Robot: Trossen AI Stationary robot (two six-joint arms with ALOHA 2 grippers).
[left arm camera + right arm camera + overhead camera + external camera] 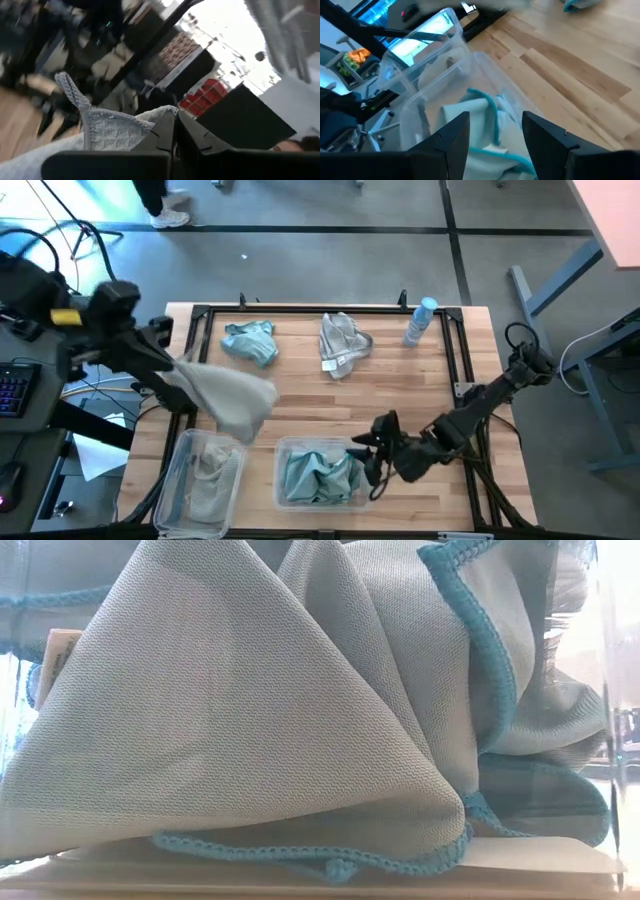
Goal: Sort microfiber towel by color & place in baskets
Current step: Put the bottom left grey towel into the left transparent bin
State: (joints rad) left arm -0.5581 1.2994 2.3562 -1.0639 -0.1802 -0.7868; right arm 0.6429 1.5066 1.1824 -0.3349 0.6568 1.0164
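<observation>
Left gripper (185, 375) pinches a grey-beige towel (235, 400) above the narrower basket (175, 480); right gripper (375, 455) hangs spread beside the wider basket (283, 448).

clear: table centre (400, 395) | blocked: spray bottle (420, 322) back right

A light grey-beige towel (232, 398) hangs over the pale, streaky wood-grain table (330, 405), pinched by the black left gripper (175, 131); its weave looks finely waffled in the left wrist view (blurred there). Two colourless, see-through baskets sit at the near edge: the narrower one (176, 480) holds grey-beige cloth, the wider one (284, 452) pale teal cloth (318, 476) edged in brighter blue stitching. Farther back lie a teal towel (252, 340), a grey-beige towel (342, 342) and a pale blue spray bottle (420, 322). The right gripper (374, 452) is black.
</observation>
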